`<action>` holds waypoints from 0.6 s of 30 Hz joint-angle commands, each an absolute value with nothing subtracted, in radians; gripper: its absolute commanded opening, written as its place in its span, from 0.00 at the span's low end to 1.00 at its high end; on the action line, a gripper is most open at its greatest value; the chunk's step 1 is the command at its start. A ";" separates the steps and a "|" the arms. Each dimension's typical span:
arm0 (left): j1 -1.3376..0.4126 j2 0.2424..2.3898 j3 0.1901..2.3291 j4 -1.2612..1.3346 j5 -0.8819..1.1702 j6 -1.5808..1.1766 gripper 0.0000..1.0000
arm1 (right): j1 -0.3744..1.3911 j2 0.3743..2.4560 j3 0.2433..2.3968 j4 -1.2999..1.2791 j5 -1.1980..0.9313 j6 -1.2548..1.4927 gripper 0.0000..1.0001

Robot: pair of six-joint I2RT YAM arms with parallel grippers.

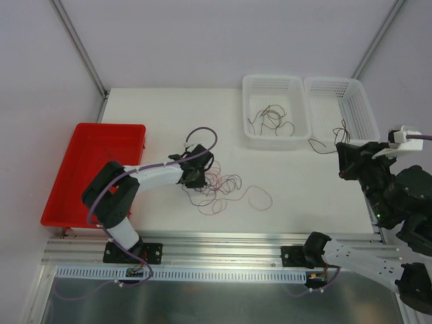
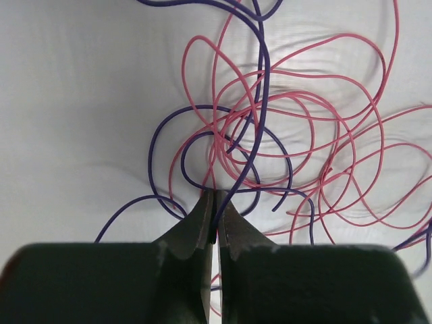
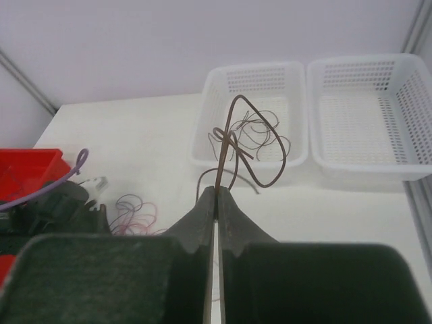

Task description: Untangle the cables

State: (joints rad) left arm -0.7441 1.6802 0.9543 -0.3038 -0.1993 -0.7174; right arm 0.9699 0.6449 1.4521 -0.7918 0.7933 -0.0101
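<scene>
My left gripper (image 1: 196, 174) at cable tangle (image 1: 224, 187), centre of table (image 1: 152, 115); my right gripper (image 1: 344, 162) near right basket (image 1: 368, 113), dark strand (image 1: 317, 146) alongside.

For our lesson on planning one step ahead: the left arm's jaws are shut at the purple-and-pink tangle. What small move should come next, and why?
Probably raise the left gripper slowly. Its jaws look shut on the purple cable, which threads through the loops of the pink cable lying on the table; a gentle lift should draw it free or show where it snags.
</scene>
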 commanded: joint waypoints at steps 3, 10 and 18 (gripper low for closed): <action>-0.692 1.585 0.876 -0.359 -0.212 -0.719 0.00 | 0.968 0.660 1.440 -0.744 0.900 -0.069 0.01; -0.692 1.457 0.877 -0.371 -0.117 -0.680 0.14 | 0.907 0.779 1.399 -0.703 0.801 -0.080 0.01; -0.675 1.279 0.940 -0.459 -0.074 -0.602 0.68 | 0.568 0.998 1.408 -0.580 0.427 -0.083 0.01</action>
